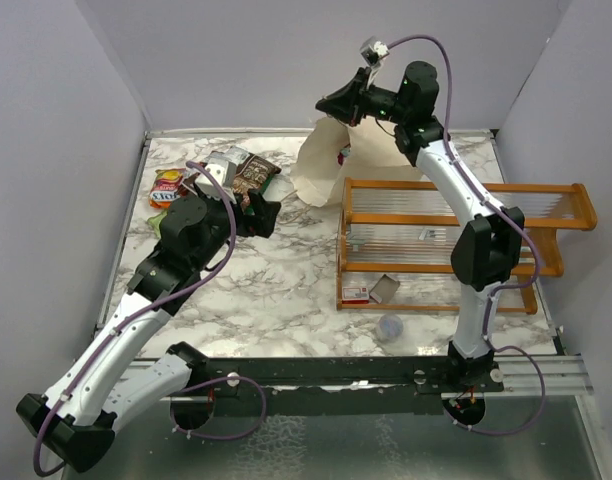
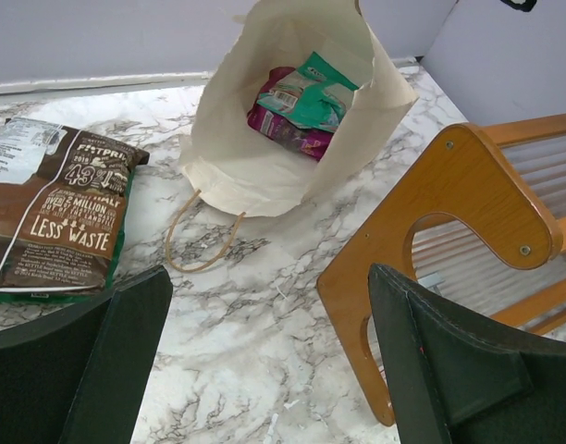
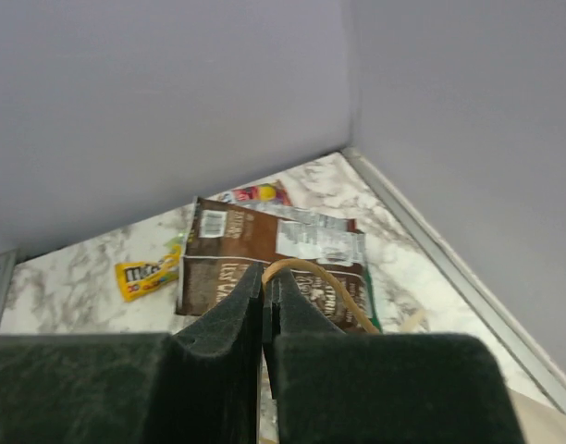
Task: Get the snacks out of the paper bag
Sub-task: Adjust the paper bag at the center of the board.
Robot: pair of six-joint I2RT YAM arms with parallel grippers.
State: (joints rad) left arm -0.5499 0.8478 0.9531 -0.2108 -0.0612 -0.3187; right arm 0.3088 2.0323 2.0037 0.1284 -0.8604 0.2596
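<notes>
Part done: brown packet (image 1: 254, 172), red-yellow packet (image 1: 169, 187) lie out on desk (image 1: 286, 290) at 10 o'clock. Paper bag (image 1: 321, 165) at 12 o'clock holds teal packet (image 2: 311, 97), magenta packet (image 2: 283, 125) (both left to fetch). Right fingers (image 3: 264, 310) clamped on string handle (image 3: 311, 276); left fingers (image 1: 264, 213) spread wide, empty
</notes>
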